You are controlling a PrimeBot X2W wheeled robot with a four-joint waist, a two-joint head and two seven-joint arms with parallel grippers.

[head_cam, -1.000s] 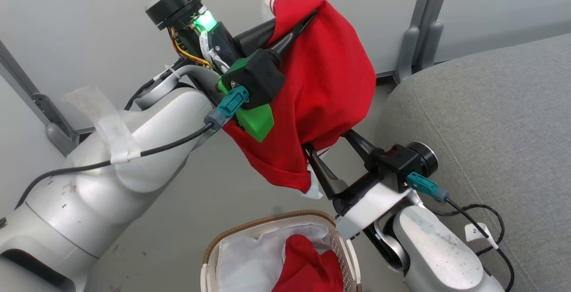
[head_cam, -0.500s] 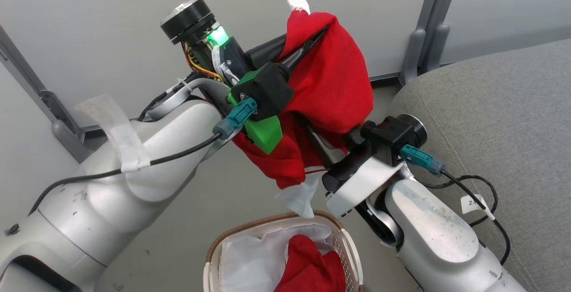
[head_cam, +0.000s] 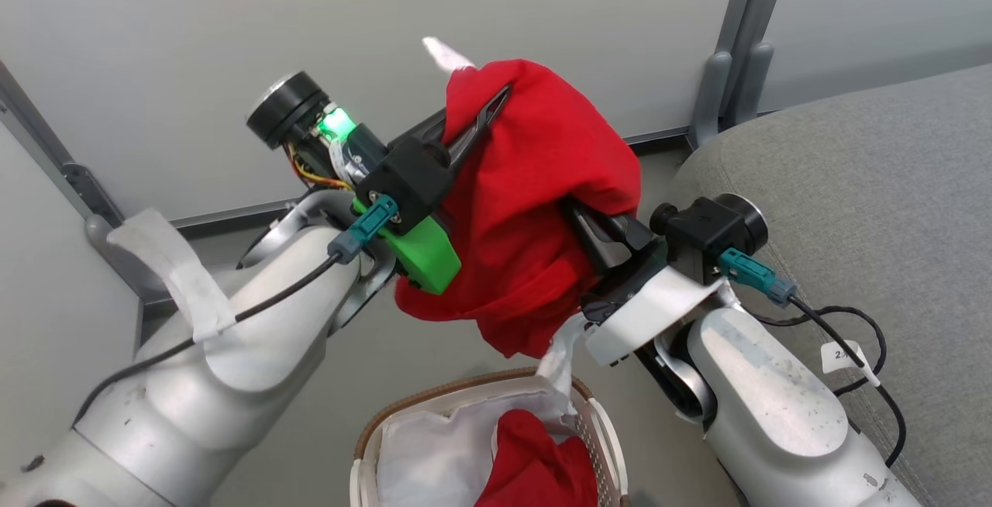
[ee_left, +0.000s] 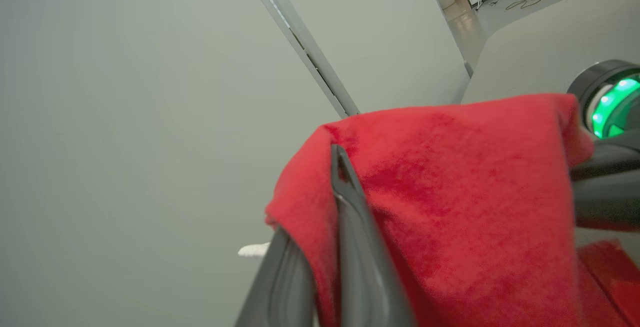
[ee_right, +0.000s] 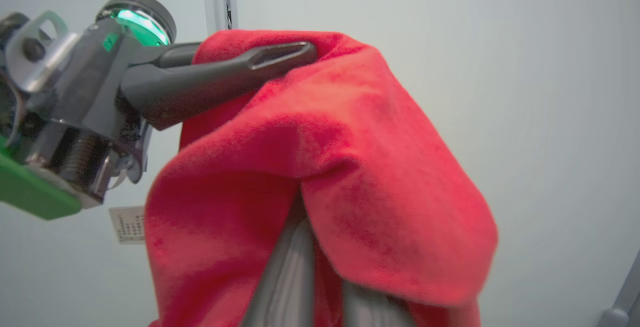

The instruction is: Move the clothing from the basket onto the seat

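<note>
Red clothing (head_cam: 535, 205) aloft beside seat (head_cam: 852, 181) edge

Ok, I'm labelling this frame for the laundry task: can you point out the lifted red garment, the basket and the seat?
lifted red garment (head_cam: 535, 197): head view, middle of the draped fabric.
basket (head_cam: 434, 396): head view, brown woven rim, far side.
seat (head_cam: 868, 181): head view, bare grey cushion top.

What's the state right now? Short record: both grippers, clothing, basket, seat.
left gripper: shut on held red garment, near its top
right gripper: shut on held red garment, at a lower fold
held red garment: in the air above the basket, not on the seat
basket: second red garment inside, on white liner
seat: grey cushion, to the robot's right of the basket
</note>
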